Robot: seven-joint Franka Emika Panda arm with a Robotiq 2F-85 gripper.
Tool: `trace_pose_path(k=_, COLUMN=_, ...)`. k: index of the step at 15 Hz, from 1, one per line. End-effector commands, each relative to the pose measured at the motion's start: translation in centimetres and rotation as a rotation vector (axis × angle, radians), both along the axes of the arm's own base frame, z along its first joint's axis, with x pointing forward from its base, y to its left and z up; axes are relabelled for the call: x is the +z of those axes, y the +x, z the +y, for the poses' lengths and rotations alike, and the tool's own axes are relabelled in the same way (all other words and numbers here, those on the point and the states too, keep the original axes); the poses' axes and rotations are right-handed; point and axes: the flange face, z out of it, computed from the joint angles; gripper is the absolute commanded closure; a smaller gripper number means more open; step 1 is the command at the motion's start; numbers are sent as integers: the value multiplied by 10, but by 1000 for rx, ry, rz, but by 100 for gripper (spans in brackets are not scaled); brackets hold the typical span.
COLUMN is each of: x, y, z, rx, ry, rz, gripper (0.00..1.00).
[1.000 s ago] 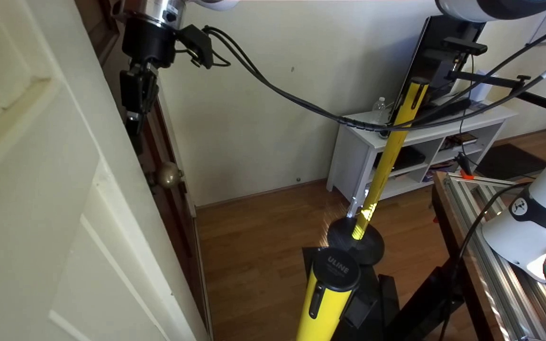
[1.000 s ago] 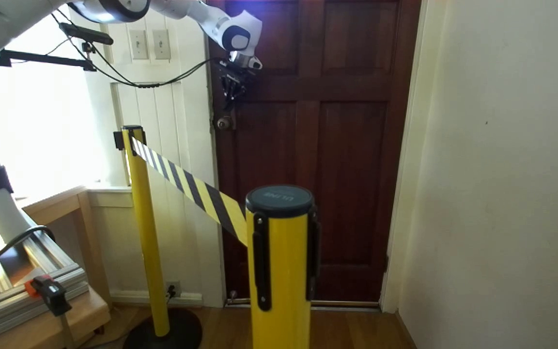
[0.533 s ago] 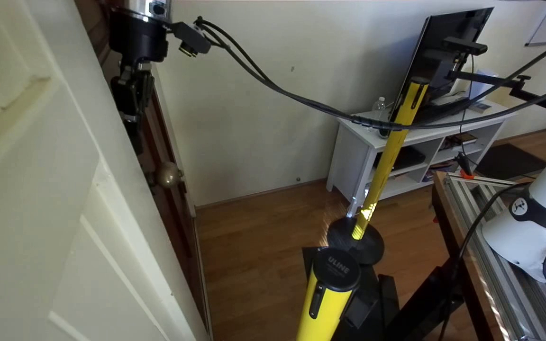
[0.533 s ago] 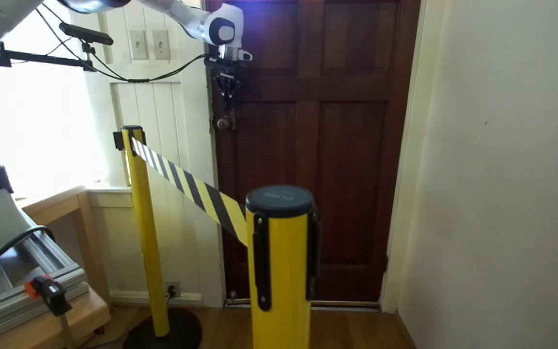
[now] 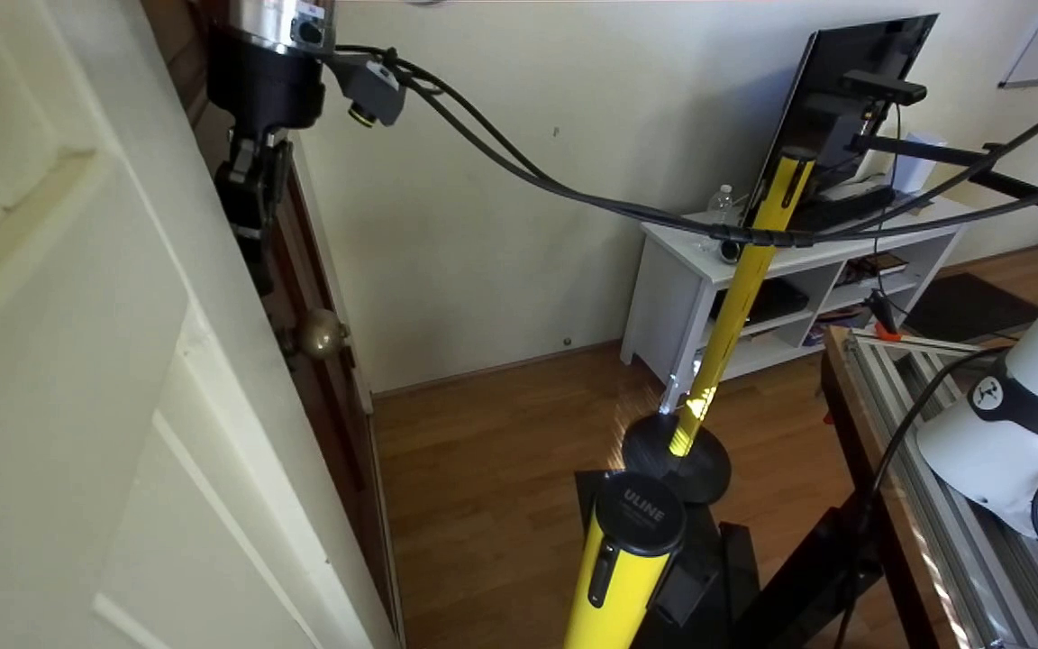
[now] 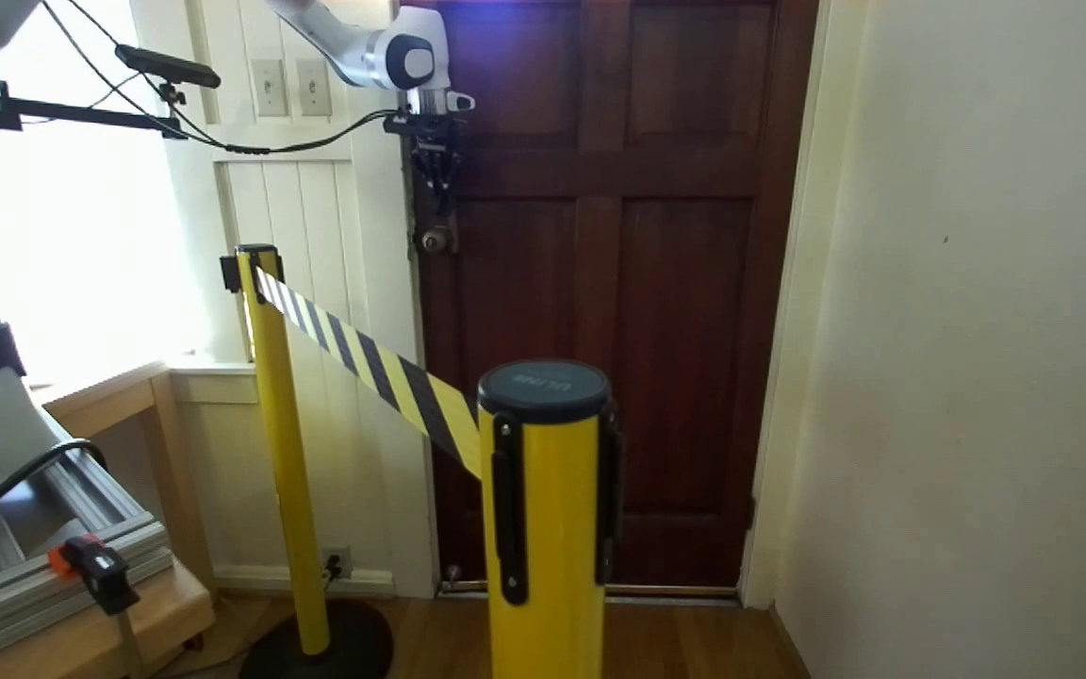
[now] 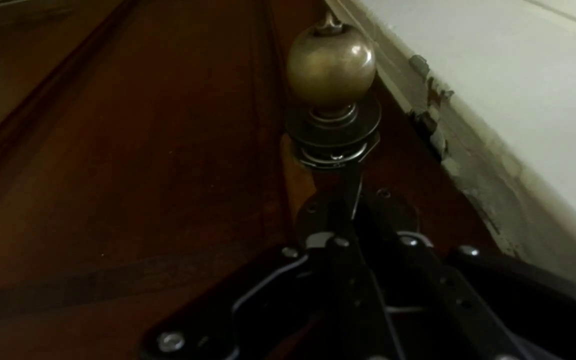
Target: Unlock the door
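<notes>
Your dark wooden door [image 6: 600, 283] stands in its white frame [image 6: 802, 283], w/ brass knob [image 7: 332, 67] near one side edge. Your jaws are close tog., just above the knob, tips over a dark rnd plate [image 7: 395, 205]; too dim there, can't tell if they're pressed fully or pinching smth.

1 brown door [image 6: 684, 283], 1 knob [image 7: 331, 67], 2 yellow posts [image 6: 551, 528], 1 striped belt [image 6: 369, 362], 2 light switches [image 6: 314, 87]
</notes>
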Motion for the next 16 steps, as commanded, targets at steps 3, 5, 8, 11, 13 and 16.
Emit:
trace_pose_path(k=3, x=-24, y=-41, z=30, rx=59, ry=-31, rz=6, gripper=97)
trace_pose_path(k=5, x=-27, y=-49, z=32, rx=81, ry=-36, rz=-12, gripper=97)
trace_pose_path(k=8, x=-33, y=-61, z=35, rx=126, ry=-46, rz=-34, gripper=97)
trace_pose_path(k=11, x=-37, y=-71, z=39, rx=178, ry=-64, rz=-51, gripper=97)
trace_pose_path(k=13, x=-38, y=-76, z=42, rx=207, ry=-98, rz=-69, gripper=97)
trace_pose_path(k=16, x=-42, y=-84, z=46, rx=241, ry=-159, rz=-91, gripper=97)
